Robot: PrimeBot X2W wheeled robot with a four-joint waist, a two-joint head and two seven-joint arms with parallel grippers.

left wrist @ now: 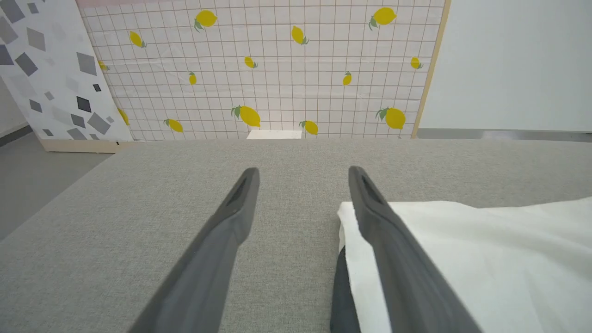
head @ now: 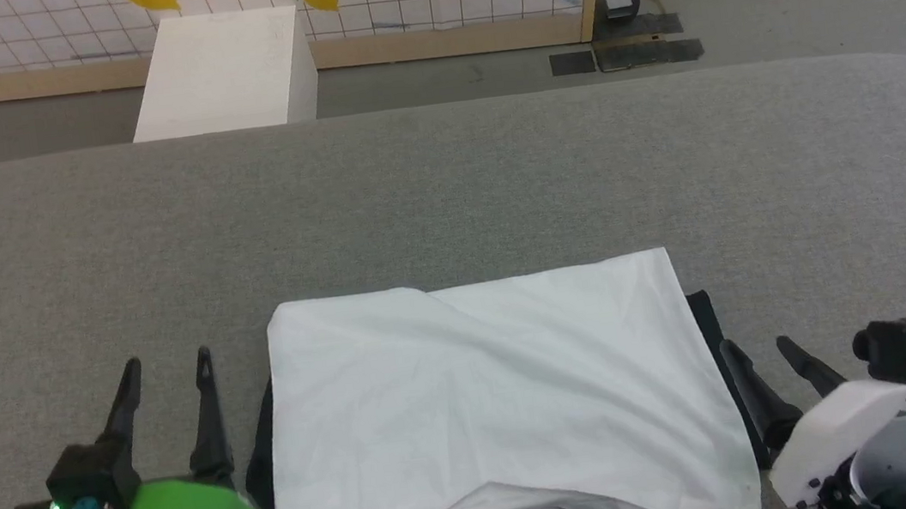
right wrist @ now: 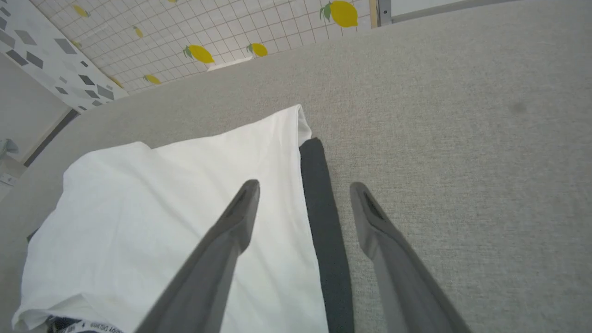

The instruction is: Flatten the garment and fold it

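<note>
Spread out, not yet folded, the garment [head: 489, 406] lies between my left gripper [head: 167, 359] and right gripper [head: 756, 345], both wide open and empty; the folding is still to be done.

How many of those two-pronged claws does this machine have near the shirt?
2. The left tool is open, just left of the garment. The right tool is open at its right edge. Neither holds anything.

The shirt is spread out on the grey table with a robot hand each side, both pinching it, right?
No pinching: the left gripper and right gripper stand open beside the unfolded garment on the grey table, holding nothing. The head view shows it.
</note>
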